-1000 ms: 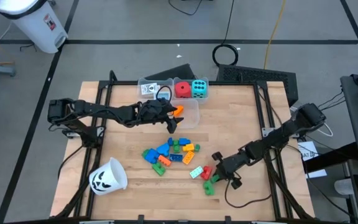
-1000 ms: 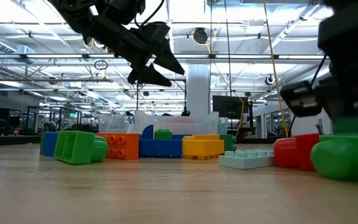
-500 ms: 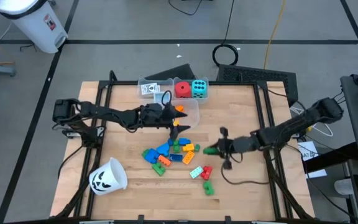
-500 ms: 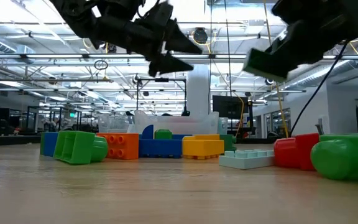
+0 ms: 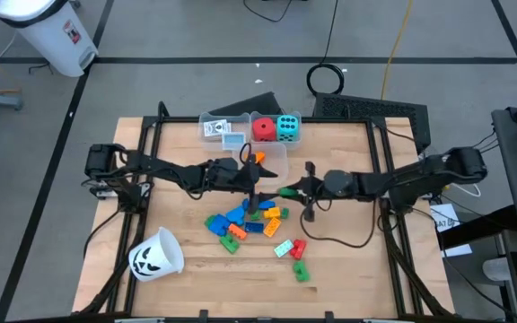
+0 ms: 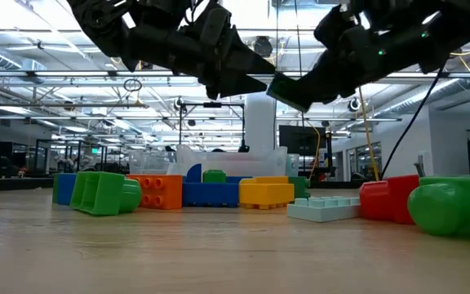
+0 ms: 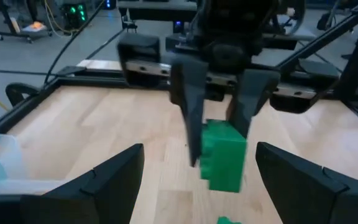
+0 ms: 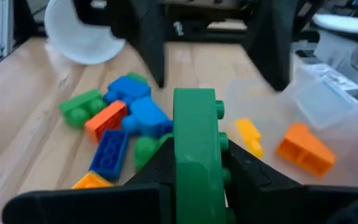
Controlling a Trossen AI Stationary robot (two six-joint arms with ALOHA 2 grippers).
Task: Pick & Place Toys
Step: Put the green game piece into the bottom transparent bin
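Above the middle of the wooden table [image 5: 348,260], the right gripper [image 5: 287,191] is held in the air with its fingers closed on a green block [image 8: 196,155], which is gripped upright between the two fingers (in the left wrist view the same block hangs between them, above the table surface). The right gripper is just to the right of the clear bin [image 5: 272,161] in which an orange block [image 5: 258,158] lies, and above the far edge of the pile of blocks [image 5: 245,222].

Facing it from the left, the left gripper [image 5: 251,184] is seen with its fingers spread wide apart and with nothing between them; it hovers over the same far edge of the pile, very near the right gripper.

The pile (blue, green, orange, yellow pieces) rests on the table in the middle. A red block [image 5: 298,248], a pale green block [image 5: 283,248] and another green block [image 5: 301,270] lie a little to the near right of it. The red die [image 5: 264,128] and the cyan die [image 5: 287,128] sit side by side in a bin at the far edge, with a white card [image 5: 217,129] in the bin to their left. A white cup [image 5: 155,256] lies on its side at the near left.
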